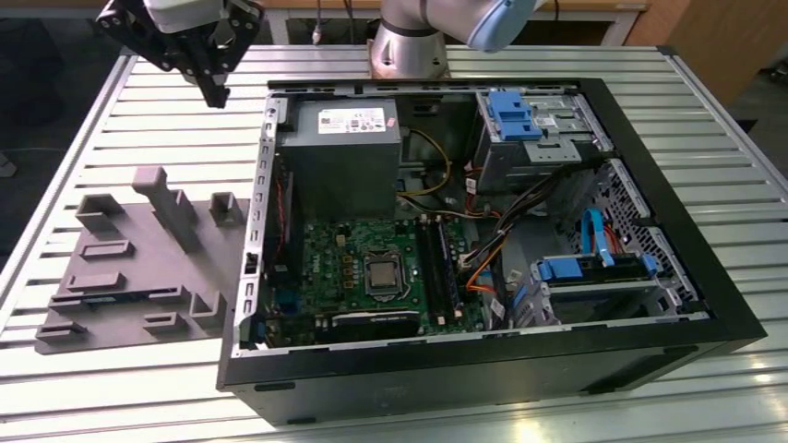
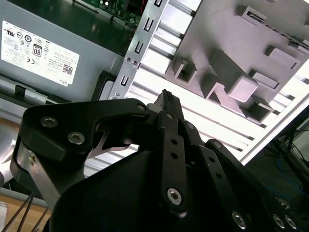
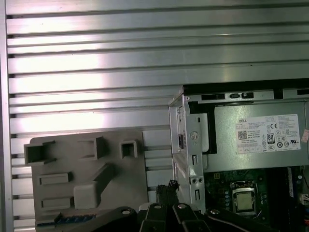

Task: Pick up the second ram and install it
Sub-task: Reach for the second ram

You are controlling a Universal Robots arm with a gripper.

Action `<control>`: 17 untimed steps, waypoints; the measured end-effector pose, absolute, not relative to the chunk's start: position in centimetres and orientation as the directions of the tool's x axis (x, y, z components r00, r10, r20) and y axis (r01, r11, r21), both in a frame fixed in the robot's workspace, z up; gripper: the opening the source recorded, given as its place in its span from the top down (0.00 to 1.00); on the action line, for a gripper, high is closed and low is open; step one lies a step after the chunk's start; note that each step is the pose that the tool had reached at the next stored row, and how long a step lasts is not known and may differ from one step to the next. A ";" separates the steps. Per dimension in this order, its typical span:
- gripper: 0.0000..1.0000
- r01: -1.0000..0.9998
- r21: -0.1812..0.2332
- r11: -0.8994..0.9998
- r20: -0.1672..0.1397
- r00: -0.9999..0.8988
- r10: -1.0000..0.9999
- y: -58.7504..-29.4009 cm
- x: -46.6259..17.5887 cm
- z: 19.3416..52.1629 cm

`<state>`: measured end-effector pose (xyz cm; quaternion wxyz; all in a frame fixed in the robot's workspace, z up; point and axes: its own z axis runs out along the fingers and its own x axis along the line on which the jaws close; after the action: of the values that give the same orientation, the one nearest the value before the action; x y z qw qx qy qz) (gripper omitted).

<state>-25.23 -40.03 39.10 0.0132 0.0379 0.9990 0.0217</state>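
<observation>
The arm's black gripper (image 1: 217, 92) hangs above the slatted metal table (image 1: 148, 138), over its far corner on the exterior view's left. It is beyond the grey tray (image 1: 124, 295) and just off the far corner of the open computer case (image 1: 493, 369). Its fingers (image 2: 165, 99) are pressed together to a single narrow tip, and I see nothing pinched between them. In the first wrist view that tip (image 3: 169, 186) points down at the table, in the gap between the tray and the case wall.

The second ram (image 3: 72, 218) lies flat in the tray as a thin blue-green strip along one of its edges, partly hidden behind the gripper's dark body. It is well apart from the fingertips.

Inside the case the grey power supply (image 1: 339, 157) sits at the far end. The green motherboard (image 1: 357, 249) lies nearer to me, with its long black slots (image 1: 437, 268) running beside the processor socket.
</observation>
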 end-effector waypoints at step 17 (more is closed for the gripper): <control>0.89 0.075 0.044 0.996 -0.025 -0.997 0.076 -40.0 -26.6 39.1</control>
<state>-26.60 -40.03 39.05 0.0132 0.0379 0.9990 0.0217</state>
